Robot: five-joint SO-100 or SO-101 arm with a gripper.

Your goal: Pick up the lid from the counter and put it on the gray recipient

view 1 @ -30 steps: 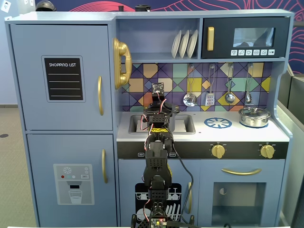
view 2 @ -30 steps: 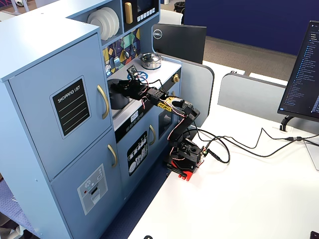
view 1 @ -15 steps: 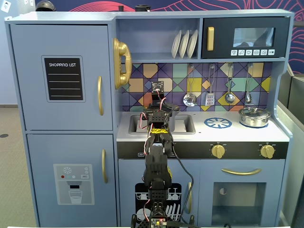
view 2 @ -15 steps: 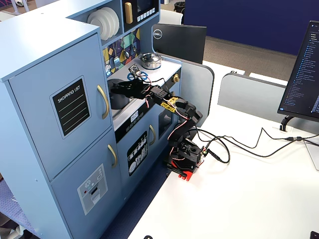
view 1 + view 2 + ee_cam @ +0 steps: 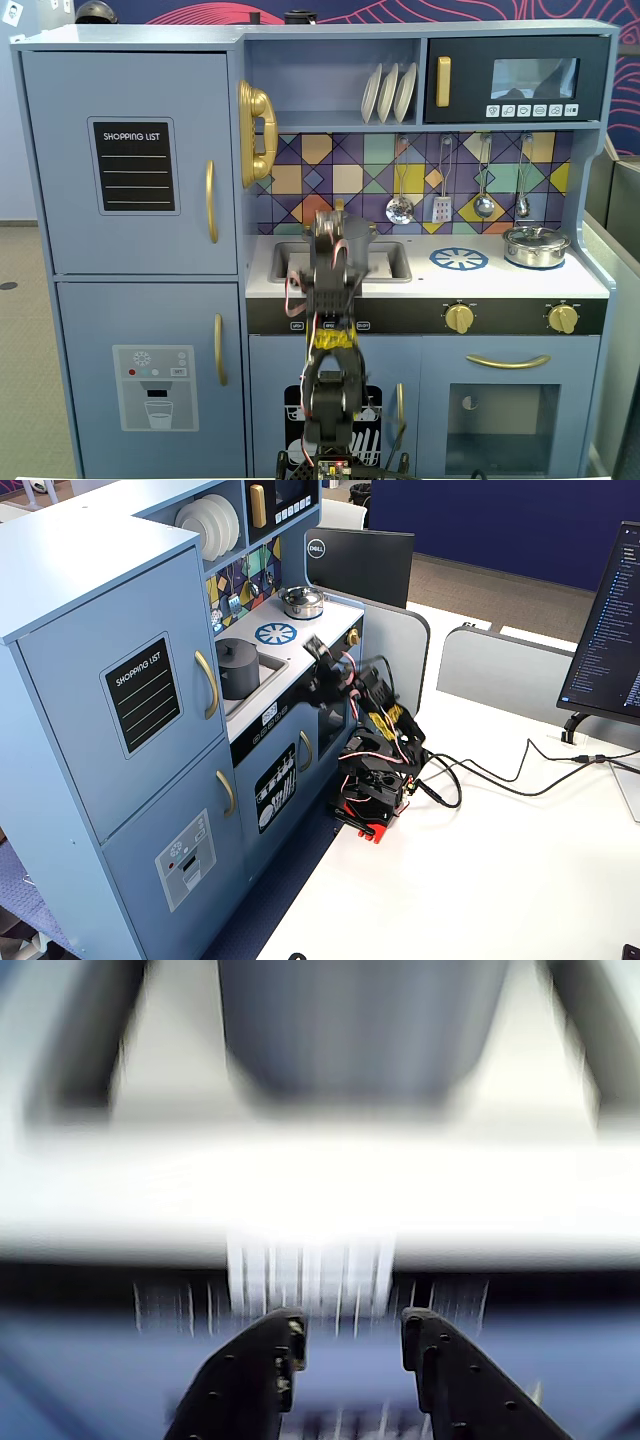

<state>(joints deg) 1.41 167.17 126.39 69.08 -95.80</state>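
Lid seated on gray pot in sink, hand open, empty, blurred

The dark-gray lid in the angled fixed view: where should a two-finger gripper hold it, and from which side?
By its small central knob, from straight above. The lid seems to lie flat on the gray pot in the sink, leaving little rim to pinch; the knob stands proud.

**Clearance at the counter**

Matte dark-gray cylindrical pot with lid on occupies the sink recess. Shiny silver steel pot stands at far right in a fixed view. White countertop between them bare except the flat blue burner disc. Hanging utensils crowd the back wall.
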